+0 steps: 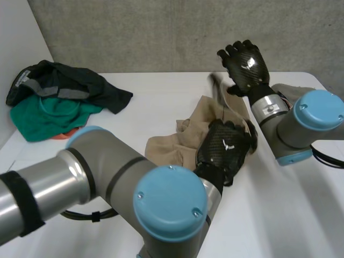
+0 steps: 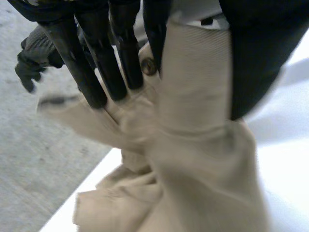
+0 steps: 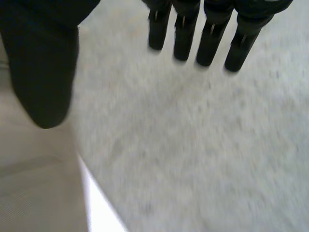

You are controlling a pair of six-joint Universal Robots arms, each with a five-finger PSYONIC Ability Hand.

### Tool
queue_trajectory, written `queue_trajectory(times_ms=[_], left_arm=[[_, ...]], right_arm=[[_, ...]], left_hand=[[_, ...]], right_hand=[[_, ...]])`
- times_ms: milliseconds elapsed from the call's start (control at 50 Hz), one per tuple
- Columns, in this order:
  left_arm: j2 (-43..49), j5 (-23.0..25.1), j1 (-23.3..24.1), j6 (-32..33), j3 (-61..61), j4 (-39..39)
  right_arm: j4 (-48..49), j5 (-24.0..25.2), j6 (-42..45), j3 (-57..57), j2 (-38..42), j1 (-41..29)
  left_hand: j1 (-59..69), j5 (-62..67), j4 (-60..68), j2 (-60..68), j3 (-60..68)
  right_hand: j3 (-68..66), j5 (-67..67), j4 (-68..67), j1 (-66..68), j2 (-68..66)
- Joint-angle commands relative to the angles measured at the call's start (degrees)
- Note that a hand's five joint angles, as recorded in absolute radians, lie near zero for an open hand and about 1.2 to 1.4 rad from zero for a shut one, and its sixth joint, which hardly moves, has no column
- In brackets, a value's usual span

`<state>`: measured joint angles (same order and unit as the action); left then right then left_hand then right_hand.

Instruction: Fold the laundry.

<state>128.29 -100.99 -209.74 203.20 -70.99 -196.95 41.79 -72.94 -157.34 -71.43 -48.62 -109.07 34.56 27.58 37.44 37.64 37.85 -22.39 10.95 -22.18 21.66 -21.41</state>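
Crumpled beige trousers [image 1: 180,137] lie in the middle of the white table [image 1: 301,215]. My left hand [image 1: 223,150] holds up their right part. In its wrist view a band of the trousers [image 2: 193,87], with a button, runs up between the thumb [image 2: 256,58] and the fingers [image 2: 96,72], pinched there. My right hand [image 1: 246,63] is raised above the table's far side, fingers spread and holding nothing. A loose flap of the trousers [image 1: 217,88] hangs in the air just left of it. In the right wrist view, beige cloth [image 3: 34,183] lies beside the thumb [image 3: 46,72].
A heap of dark and green clothes [image 1: 54,97] lies at the table's back left, with an orange piece under it. A grey wall [image 1: 161,32] stands behind the table. My left arm [image 1: 107,188] crosses the near part of the table.
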Motion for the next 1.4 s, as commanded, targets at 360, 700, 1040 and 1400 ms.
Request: queue_trajectory(times_ms=[360,700,1040,1400], left_arm=[[-19.65,7.47,-6.54,0.18,-8.28,11.15],[-8.87,23.54,-32.82,4.74,-10.23,13.00],[4.33,29.28,-32.04,8.44,-2.84,13.53],[7.50,22.96,-29.58,8.62,0.85,12.21]], right_arm=[[-44.77,-9.76,13.29,-1.86,-25.54,4.48],[-56.39,-10.46,12.58,-31.56,-37.51,-10.01],[-39.86,-16.79,13.20,-46.51,-37.42,-20.92],[-27.64,-21.27,21.28,-48.98,-30.30,-19.69]], left_hand=[[-22.32,-25.34,-25.20,-25.40,-25.61],[-9.88,-12.90,-12.76,-12.96,-13.17],[3.05,0.03,0.17,-0.03,-0.24],[45.44,42.42,42.56,42.36,42.15]], right_hand=[[12.39,-10.95,12.18,-11.66,11.41],[9.29,-7.85,9.08,-8.56,8.30],[-1.82,3.26,-2.03,2.55,-2.81],[-40.49,41.93,-40.71,41.22,-41.48]])
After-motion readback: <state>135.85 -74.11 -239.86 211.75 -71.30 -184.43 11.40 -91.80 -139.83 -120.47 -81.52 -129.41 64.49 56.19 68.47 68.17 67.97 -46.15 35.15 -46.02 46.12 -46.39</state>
